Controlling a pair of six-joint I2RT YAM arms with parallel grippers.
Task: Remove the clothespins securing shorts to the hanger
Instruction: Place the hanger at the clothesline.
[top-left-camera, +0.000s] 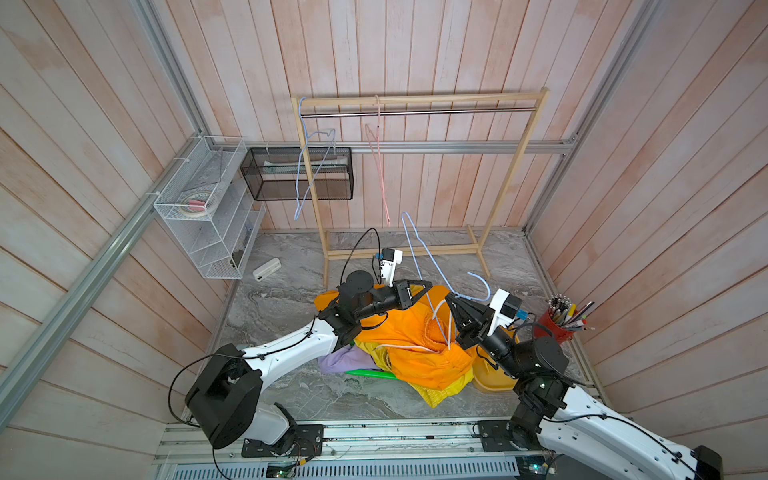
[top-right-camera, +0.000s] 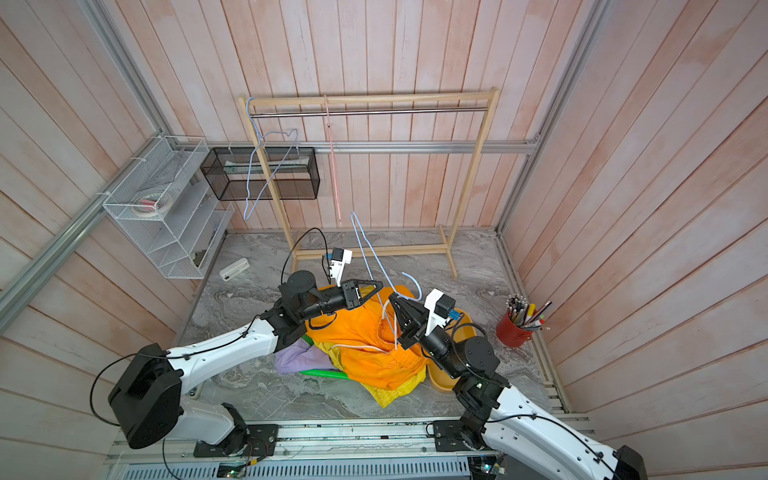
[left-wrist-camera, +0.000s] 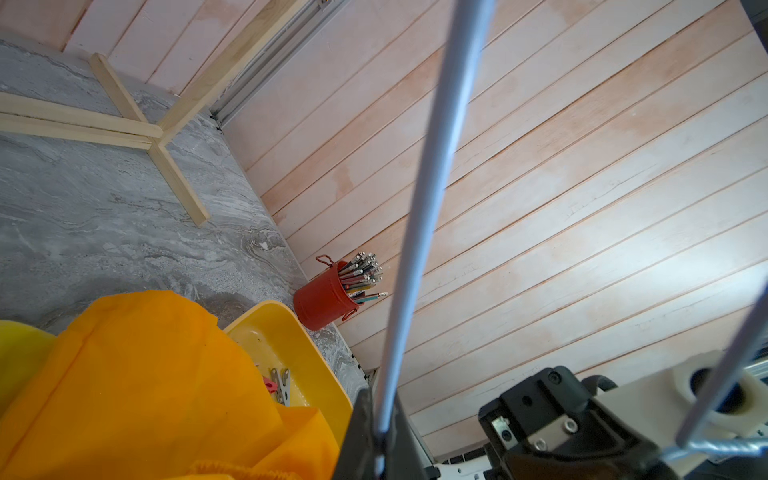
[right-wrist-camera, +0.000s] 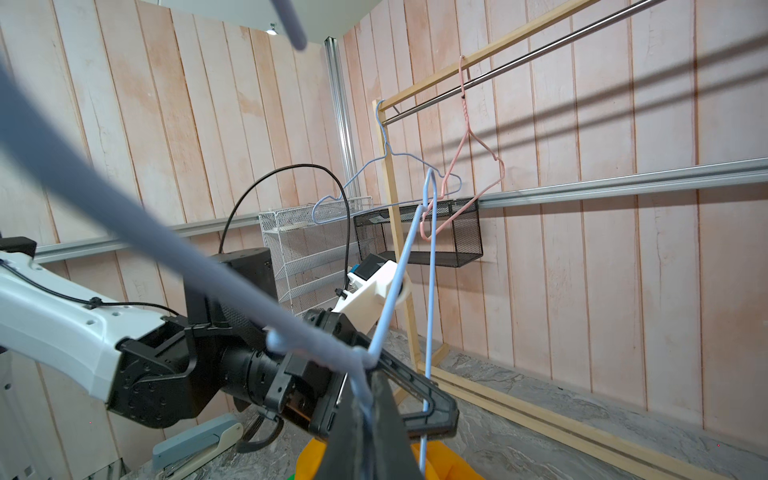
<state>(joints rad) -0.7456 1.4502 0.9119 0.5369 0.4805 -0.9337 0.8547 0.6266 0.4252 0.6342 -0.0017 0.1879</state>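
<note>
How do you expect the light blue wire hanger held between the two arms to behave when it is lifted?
The light blue wire hanger is thin wire, so probably light and springy. Pinched by the left gripper and right gripper, its long far corner may sway. Its smooth coating could let it pivot.

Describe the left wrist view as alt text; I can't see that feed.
The left end effector is shut on a blue wire hanger that crosses the frame diagonally. Nearby lie orange shorts partly covering a yellow tray holding loose clothespins; a red pencil cup stands by the wall.
</note>
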